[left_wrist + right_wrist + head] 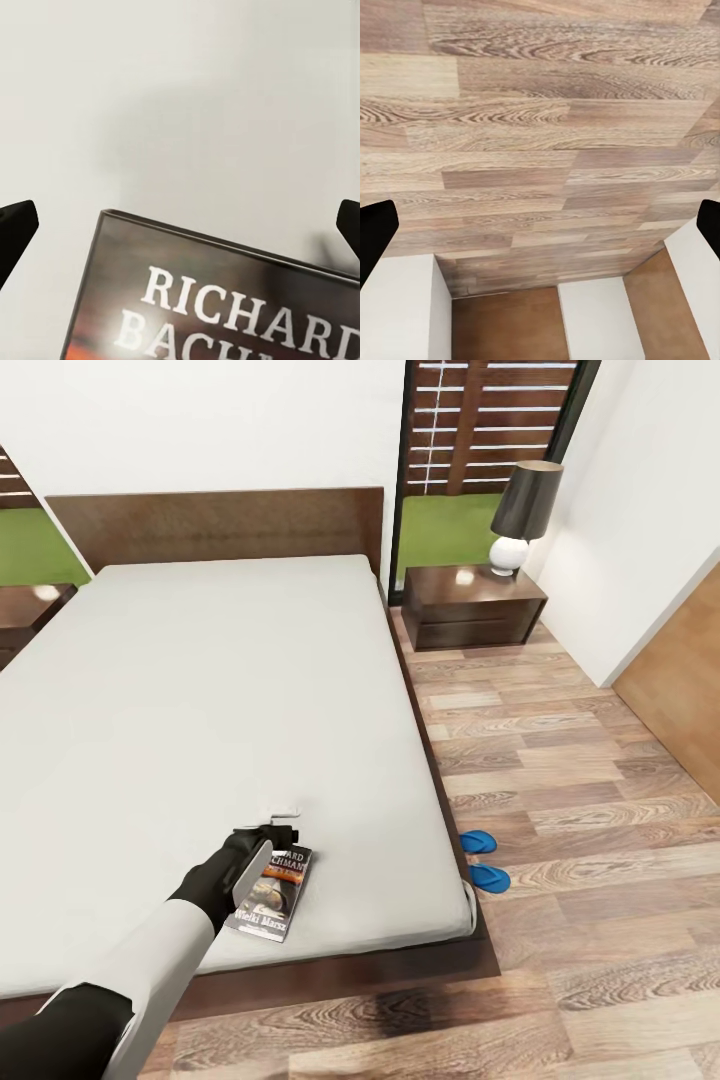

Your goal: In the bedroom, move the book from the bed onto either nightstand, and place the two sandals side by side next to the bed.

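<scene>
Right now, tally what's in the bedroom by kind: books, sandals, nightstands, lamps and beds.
book: 1
sandals: 2
nightstands: 2
lamp: 1
bed: 1
Total: 7

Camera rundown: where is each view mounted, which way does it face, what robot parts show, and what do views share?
Head view: on the head, facing forward and down over the bed; left arm with left gripper over the book.
Left wrist view: on the left arm, looking along its fingers at the book on the mattress.
Right wrist view: on the right arm, facing the floor; dark fingers at both edges.
Shared: head and left wrist views both show the book.
</scene>
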Controlling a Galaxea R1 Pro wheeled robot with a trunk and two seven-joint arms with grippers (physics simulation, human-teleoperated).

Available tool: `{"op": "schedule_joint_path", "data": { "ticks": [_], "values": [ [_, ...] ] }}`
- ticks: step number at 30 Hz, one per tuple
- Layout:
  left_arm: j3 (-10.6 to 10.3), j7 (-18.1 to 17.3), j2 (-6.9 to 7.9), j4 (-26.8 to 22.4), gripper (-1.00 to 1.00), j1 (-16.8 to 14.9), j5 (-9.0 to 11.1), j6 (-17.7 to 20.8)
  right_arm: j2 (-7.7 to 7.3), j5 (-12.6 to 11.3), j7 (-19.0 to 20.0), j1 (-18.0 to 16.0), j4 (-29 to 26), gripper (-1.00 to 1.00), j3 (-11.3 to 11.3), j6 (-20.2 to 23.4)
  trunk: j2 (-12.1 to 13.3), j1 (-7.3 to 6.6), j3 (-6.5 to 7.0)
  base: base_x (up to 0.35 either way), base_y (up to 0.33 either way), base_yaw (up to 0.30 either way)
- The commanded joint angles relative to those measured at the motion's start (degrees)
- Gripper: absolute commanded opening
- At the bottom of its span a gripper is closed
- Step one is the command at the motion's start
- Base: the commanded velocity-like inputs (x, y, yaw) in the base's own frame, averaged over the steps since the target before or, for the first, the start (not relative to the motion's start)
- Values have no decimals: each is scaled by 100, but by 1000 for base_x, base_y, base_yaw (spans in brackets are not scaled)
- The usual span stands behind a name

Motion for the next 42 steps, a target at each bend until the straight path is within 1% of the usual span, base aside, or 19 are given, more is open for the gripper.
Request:
{"op": "schedule_joint_path", "data": {
  "ticks": [1, 13, 32, 42],
  "values": [
    [-31, 52, 4, -8, 100, -2, 61, 18, -1, 40, 4, -3, 10, 100, 16, -19, -2, 0, -3, 0, 0, 0],
    [-31, 52, 4, -8, 100, -2, 61, 16, 3, 40, 6, -3, 10, 100, 16, -16, -2, 0, -11, 0, 0, 0],
    [-31, 52, 4, -8, 100, 0, 61, 22, 0, 38, 13, -3, 10, 100, 16, -12, -2, 0, -158, 0, 0, 0],
    [-31, 53, 4, -9, 100, 0, 61, 24, 2, 40, 5, -3, 10, 100, 16, -18, -2, 0, -186, 0, 0, 0]
  ]
}}
